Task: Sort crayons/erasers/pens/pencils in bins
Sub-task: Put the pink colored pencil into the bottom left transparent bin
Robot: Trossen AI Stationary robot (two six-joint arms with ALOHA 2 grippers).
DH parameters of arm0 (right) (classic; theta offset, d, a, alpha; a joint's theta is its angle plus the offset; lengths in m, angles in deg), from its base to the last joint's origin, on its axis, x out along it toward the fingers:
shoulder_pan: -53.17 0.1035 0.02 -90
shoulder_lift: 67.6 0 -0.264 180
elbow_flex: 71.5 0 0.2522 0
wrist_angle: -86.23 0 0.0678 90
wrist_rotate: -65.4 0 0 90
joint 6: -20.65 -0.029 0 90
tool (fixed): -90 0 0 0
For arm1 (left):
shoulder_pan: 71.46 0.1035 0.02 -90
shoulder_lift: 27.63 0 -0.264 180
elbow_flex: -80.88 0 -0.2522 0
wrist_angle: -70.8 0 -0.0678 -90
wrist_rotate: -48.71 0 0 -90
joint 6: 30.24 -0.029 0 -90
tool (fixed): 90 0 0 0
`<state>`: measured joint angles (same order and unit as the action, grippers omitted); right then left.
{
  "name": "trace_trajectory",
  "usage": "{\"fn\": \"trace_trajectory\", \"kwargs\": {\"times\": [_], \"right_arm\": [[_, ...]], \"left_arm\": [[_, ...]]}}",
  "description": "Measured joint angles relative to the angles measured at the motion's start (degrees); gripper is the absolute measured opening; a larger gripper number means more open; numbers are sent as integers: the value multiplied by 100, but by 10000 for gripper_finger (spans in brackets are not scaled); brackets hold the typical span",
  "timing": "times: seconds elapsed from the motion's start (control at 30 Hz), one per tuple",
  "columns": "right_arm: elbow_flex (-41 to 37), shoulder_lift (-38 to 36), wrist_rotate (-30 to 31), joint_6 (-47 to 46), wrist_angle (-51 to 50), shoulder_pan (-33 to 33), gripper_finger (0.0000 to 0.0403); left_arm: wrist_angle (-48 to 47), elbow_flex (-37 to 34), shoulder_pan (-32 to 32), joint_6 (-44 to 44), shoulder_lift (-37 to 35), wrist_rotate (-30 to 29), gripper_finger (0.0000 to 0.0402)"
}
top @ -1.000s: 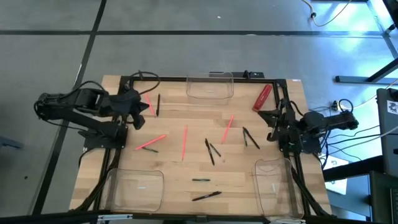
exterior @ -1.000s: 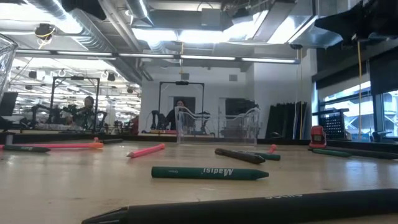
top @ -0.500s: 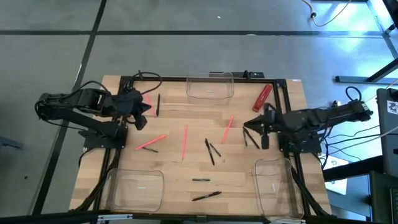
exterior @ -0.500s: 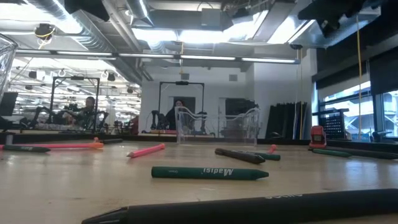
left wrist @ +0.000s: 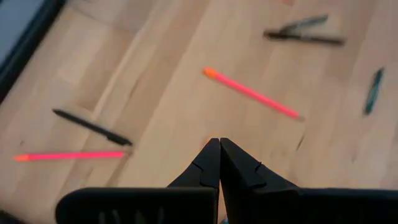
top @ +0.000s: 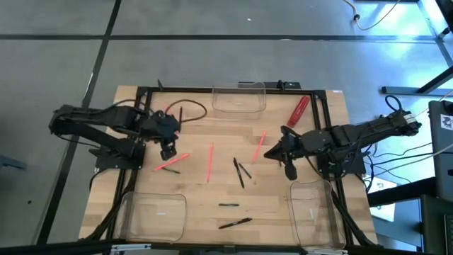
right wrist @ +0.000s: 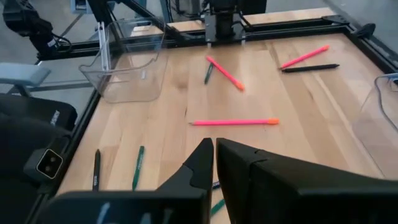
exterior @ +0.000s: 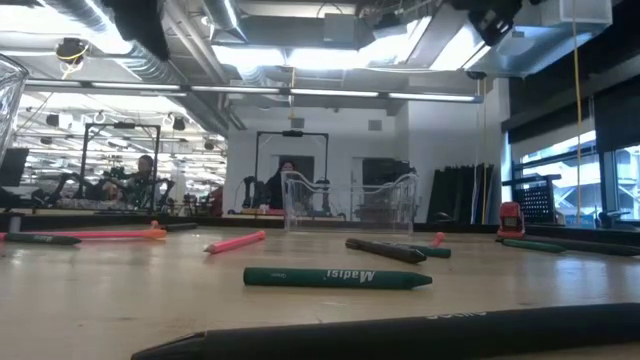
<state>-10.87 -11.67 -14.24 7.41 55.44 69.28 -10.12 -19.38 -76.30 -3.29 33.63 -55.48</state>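
While both arms reach in over the table point(top: 141, 185), the left gripper point(top: 168, 150) and right gripper point(top: 289, 170) hang with fingers together, holding nothing. Pens and pencils point(top: 209, 161) lie scattered mid-table. Three clear bins point(top: 238, 98) sit at the table's edges, apart from them.

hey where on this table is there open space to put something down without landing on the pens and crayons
Bare wood lies between the front left bin and the green crayon, and along the far edge between the far bin and the red block. All three bins look empty, including the front right bin. The middle is crowded: pink sticks and black pens, with both grippers overhead.
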Motion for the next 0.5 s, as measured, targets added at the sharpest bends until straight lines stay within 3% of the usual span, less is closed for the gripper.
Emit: {"fn": "trace_trajectory", "kwargs": {"times": [0.17, 0.5], "right_arm": [[0, 65, 1, -28, -6, 86, 23], [0, 60, 8, -167, 94, 141, 23]], "left_arm": [[-121, 0, 0, -120, 327, 538, 0], [-143, 0, 1, -352, 520, 535, 28]]}}
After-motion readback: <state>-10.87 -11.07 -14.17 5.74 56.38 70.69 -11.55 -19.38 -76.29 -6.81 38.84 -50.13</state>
